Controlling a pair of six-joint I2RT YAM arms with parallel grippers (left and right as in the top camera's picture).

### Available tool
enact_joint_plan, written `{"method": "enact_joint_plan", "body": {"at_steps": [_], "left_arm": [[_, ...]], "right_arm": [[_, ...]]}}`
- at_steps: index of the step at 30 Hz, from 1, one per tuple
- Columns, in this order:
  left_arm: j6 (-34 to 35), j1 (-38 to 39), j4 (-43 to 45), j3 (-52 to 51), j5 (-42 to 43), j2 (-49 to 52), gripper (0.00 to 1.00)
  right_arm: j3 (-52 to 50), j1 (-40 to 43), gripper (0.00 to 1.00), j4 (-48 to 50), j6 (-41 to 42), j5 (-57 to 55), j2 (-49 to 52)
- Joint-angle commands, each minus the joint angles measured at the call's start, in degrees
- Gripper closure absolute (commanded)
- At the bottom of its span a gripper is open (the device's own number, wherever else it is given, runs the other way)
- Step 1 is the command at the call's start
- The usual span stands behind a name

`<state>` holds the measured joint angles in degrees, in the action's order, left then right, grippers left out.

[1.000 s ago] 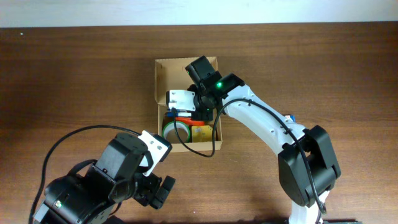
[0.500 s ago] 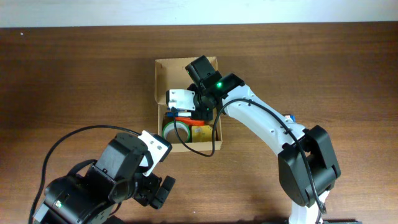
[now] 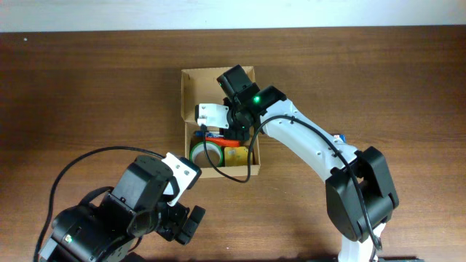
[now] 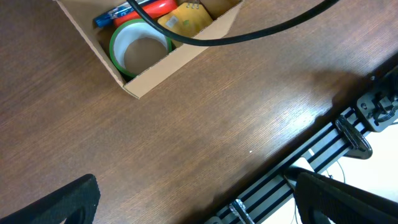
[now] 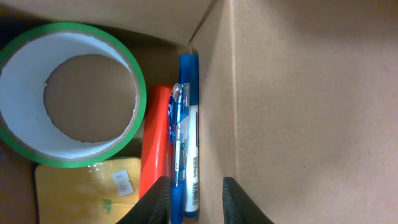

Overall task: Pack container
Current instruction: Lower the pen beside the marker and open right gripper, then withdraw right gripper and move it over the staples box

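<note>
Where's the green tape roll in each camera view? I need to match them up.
Overhead: tape roll in the bottom-left corner of the container.
Left wrist: top left, in the box corner.
Right wrist: upper left.
Shared landmark: red marker beside it.

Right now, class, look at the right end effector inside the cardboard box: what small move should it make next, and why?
Probably lift the right end effector straight up out of the container. Its fingers stand apart on either side of the blue pen, which lies flat in the container between the red marker and the wall, so it seems to be gripping nothing.
</note>
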<state>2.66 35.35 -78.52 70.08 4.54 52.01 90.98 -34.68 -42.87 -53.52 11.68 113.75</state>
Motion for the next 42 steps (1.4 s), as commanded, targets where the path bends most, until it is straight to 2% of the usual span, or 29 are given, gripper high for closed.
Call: {"method": "enact_joint_plan", "body": {"at_steps": [1, 4, 7, 8, 14, 21, 30, 37, 42], "left_arm": [[0.4, 0.1, 0.0, 0.9, 0.6, -0.2, 0.00], [0.4, 0.1, 0.0, 0.9, 0.6, -0.2, 0.00], [0.4, 0.1, 0.0, 0.9, 0.6, -0.2, 0.00], [0.4, 0.1, 0.0, 0.9, 0.6, -0.2, 0.00], [0.4, 0.1, 0.0, 0.9, 0.6, -0.2, 0.00], [0.4, 0.1, 0.0, 0.9, 0.6, -0.2, 0.00], [0.4, 0.1, 0.0, 0.9, 0.6, -0.2, 0.01], [0.4, 0.1, 0.0, 0.9, 0.6, -0.2, 0.00], [0.4, 0.1, 0.0, 0.9, 0.6, -0.2, 0.00]], "right_arm": [[1.0, -0.3, 0.73, -0.7, 6.4, -1.3, -0.2], [1.0, -0.2, 0.79, -1.8, 10.9, -1.3, -2.6], [1.0, -0.2, 0.96, -2.9, 14.9, -1.3, -6.2], [1.0, -0.2, 0.96, -3.5, 16.2, -1.3, -7.7], [1.0, -0.1, 0.96, -7.2, 22.6, -1.3, -17.2], [1.0, 2.7, 0.96, -15.0, 22.8, -1.9, -26.8], [1.0, 17.8, 0.96, -21.4, 32.9, -1.8, -28.9], [0.7, 30.1, 0.96, -24.2, 33.9, -1.8, -28.9], [-4.5, 35.5, 0.96, -23.3, 35.9, -1.8, -28.9]]}}
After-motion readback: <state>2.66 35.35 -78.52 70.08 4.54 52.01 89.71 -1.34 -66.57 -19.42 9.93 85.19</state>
